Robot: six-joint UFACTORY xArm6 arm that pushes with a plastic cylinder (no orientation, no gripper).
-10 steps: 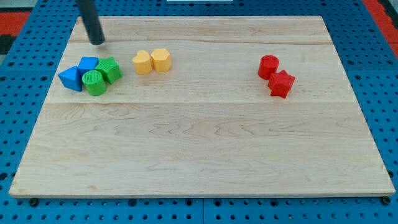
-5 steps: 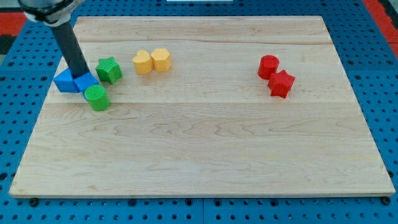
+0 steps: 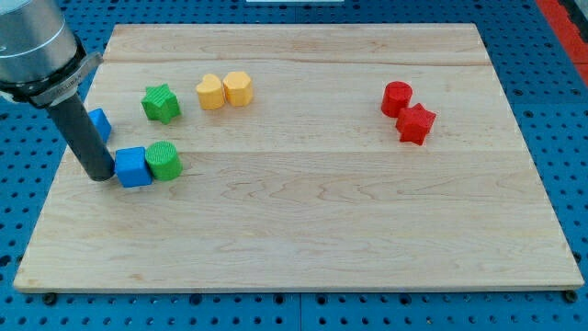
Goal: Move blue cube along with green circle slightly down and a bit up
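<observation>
The blue cube (image 3: 133,166) lies at the board's left, touching the green circle (image 3: 164,161) on its right. My tip (image 3: 99,173) rests on the board against the blue cube's left side. The rod rises up and to the left from it and partly hides another blue block (image 3: 99,123) behind it.
A green star block (image 3: 161,102) lies above the pair. Two yellow blocks (image 3: 224,90) sit side by side at the top middle. A red cylinder (image 3: 397,97) and a red star block (image 3: 415,123) sit at the right. The wooden board (image 3: 303,221) ends close to my tip's left.
My tip moved down the view from the top left, pushing the blue cube and green circle down and slightly right. The other blue block stayed higher up, and the green star now stands apart.
</observation>
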